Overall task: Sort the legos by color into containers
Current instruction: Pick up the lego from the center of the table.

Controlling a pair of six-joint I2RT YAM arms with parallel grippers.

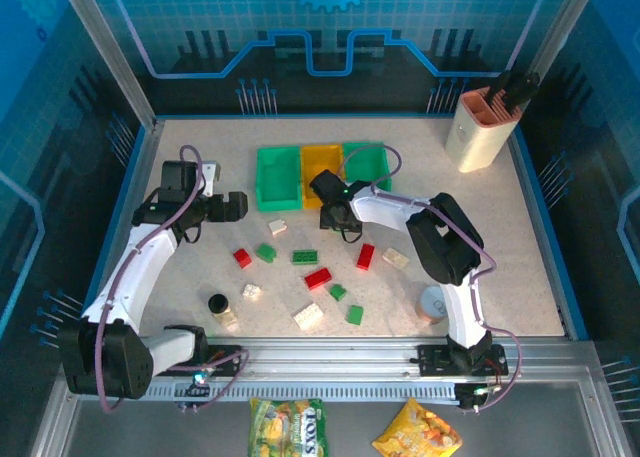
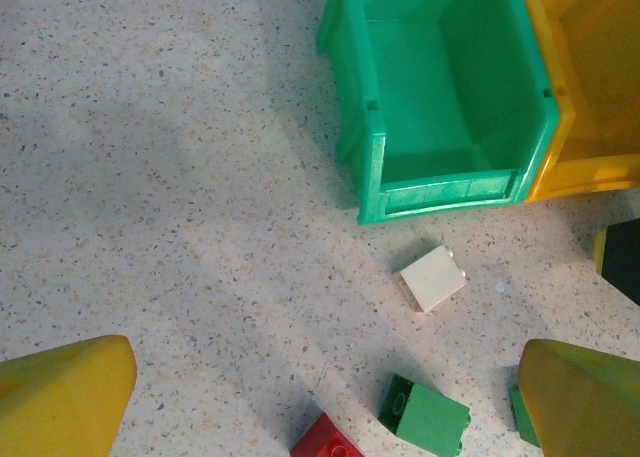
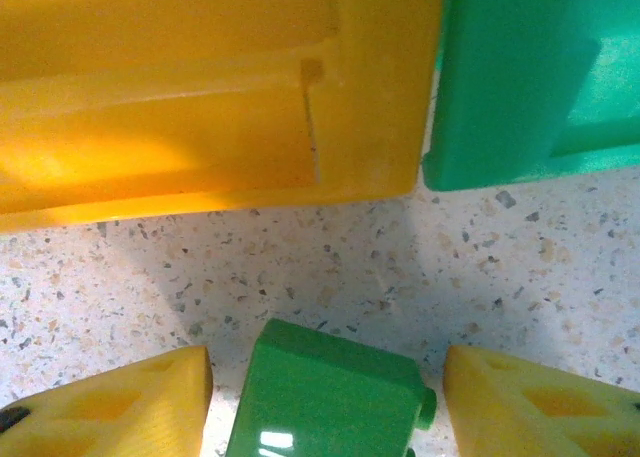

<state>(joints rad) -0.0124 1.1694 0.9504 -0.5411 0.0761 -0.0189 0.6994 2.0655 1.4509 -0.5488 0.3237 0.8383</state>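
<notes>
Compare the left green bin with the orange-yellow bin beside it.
Colour: the left green bin is green, the orange-yellow bin orange-yellow. Place: the left green bin ends the row, the orange-yellow bin sits mid-row. Both are open, rectangular, alike in size, touching side by side.

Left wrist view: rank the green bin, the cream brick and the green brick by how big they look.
1. green bin, by far the largest.
2 and 3, unranked: green brick and cream brick. They look about alike, and the green one may be nearer the camera.
</notes>
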